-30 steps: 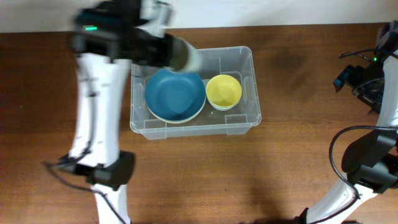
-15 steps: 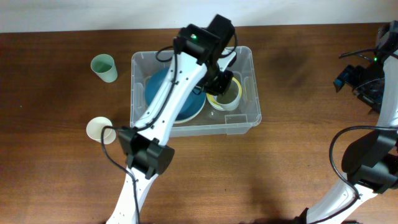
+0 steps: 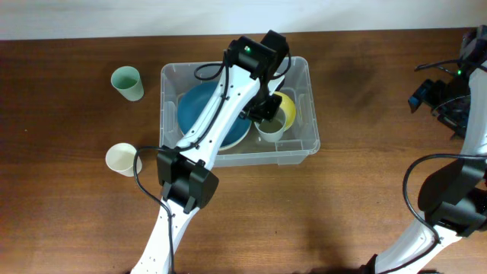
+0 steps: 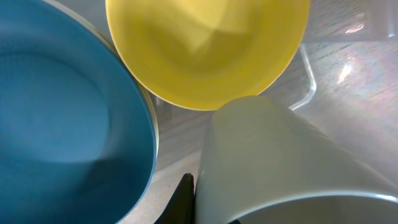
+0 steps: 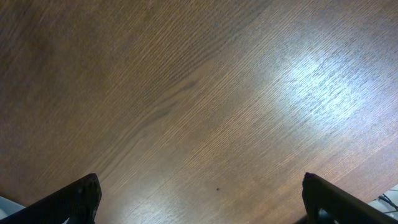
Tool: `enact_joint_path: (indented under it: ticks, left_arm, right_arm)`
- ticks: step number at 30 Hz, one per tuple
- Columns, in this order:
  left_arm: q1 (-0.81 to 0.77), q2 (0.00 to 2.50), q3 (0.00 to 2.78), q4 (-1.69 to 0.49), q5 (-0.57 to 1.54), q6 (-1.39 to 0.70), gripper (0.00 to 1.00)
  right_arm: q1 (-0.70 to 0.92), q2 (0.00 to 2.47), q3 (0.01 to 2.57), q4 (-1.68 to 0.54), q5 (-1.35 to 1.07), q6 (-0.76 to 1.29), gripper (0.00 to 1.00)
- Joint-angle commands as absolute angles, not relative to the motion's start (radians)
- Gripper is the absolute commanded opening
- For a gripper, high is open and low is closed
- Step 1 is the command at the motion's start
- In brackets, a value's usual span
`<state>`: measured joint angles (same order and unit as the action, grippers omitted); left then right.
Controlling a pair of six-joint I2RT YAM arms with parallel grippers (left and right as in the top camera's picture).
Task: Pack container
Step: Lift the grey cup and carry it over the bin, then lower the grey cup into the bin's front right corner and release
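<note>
Left gripper [image 3: 265, 114] holding cup [image 3: 272, 129], inside container [image 3: 308, 106]

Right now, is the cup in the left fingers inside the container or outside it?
Inside: overhead, the pale cup lies within the container walls, overlapping the yellow bowl. Whether it rests on it, cannot tell.

The left pincer [image 3: 268, 113] swept from above the back left corner of the container [image 3: 308, 146] across to the yellow bowl [image 3: 290, 104], carrying the pale cup [image 3: 271, 126] pinched in its grip. In the last half second it edged toward the near left, so the cup hung over the bowl's near edge and more yellow showed on the right. As the arm left that side, the green cup [image 3: 127, 82] and white cup [image 3: 122, 158] on the counter [image 3: 61, 213] came into view.
</note>
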<state>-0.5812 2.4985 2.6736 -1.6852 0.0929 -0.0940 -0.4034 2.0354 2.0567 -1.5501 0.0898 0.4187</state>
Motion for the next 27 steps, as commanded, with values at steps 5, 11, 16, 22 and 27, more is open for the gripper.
enact_joint_path:
  ticks: [5,11,16,22,27]
  left_arm:
    - [-0.581,2.510,2.632,-1.688,0.090,-0.109,0.01]
    - [-0.581,2.510,2.556,-1.688,0.093,-0.112,0.01]
    - [-0.580,2.510,2.518,-1.668,0.089,-0.111,0.01]
    - [-0.580,2.510,2.518,-1.597,0.089,-0.111,0.06]
    - [-0.580,2.512,2.518,-1.570,0.089,-0.112,0.10]
  right_arm:
    - [-0.406,2.037,2.053,-1.551,0.106,0.427,0.99]
    - [-0.406,2.037,2.053,-1.551,0.106,0.427,0.99]
    - [-0.406,2.037,2.053,-1.551,0.106,0.427,0.99]
    - [-0.406,2.037,2.053,-1.551,0.106,0.427,0.99]
    - [-0.406,2.037,2.053,-1.551,0.106,0.427,0.99]
